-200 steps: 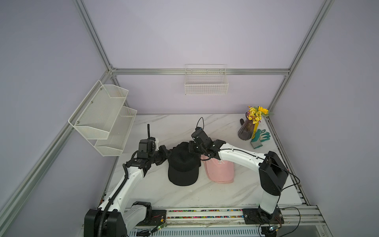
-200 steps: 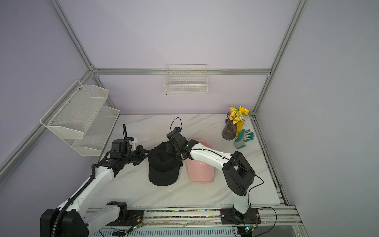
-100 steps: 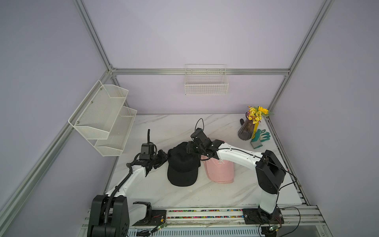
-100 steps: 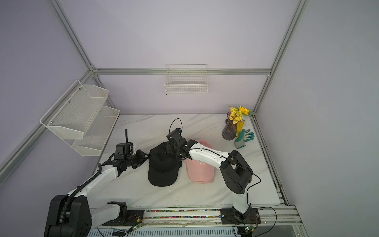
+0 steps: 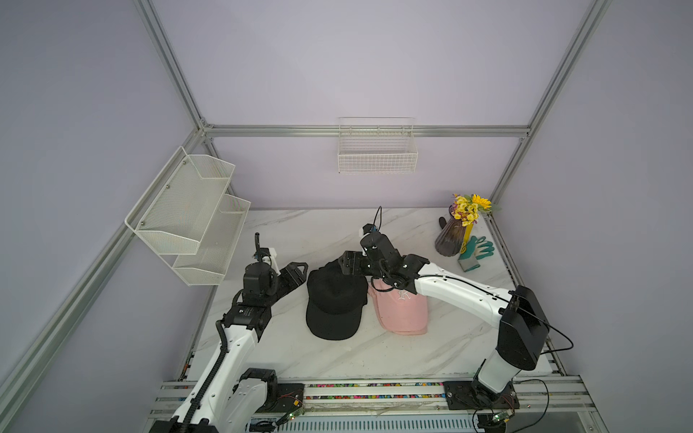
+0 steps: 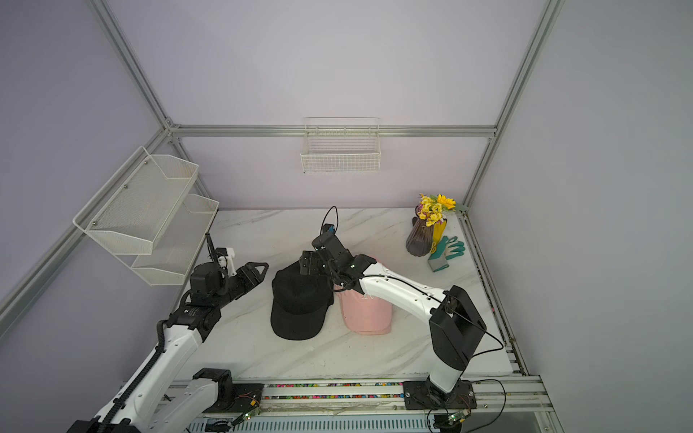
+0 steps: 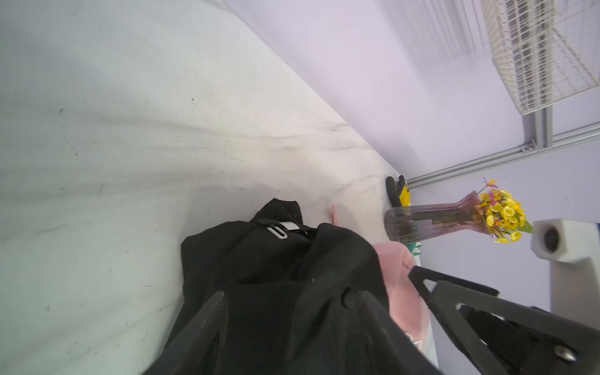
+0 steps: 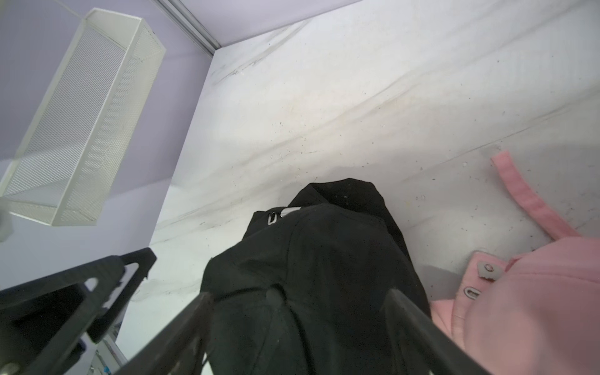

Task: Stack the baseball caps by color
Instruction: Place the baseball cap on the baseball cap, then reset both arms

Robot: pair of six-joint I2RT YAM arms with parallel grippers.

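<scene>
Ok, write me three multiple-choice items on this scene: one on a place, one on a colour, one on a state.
1. The teal gloves lie
A. in the wire basket
B. beside the vase of yellow flowers
C. in the mesh shelf

2. The cap pile nearer the left gripper is
A. pink
B. teal
C. black

3. The right gripper's jaws stand
A. apart
B. shut on a glove
C. shut on the vase

Key:
1 B, the gloves lie right next to the vase.
2 C, the black caps lie between that gripper and the pink caps.
3 A, the right wrist view shows both jaws spread wide.
</scene>
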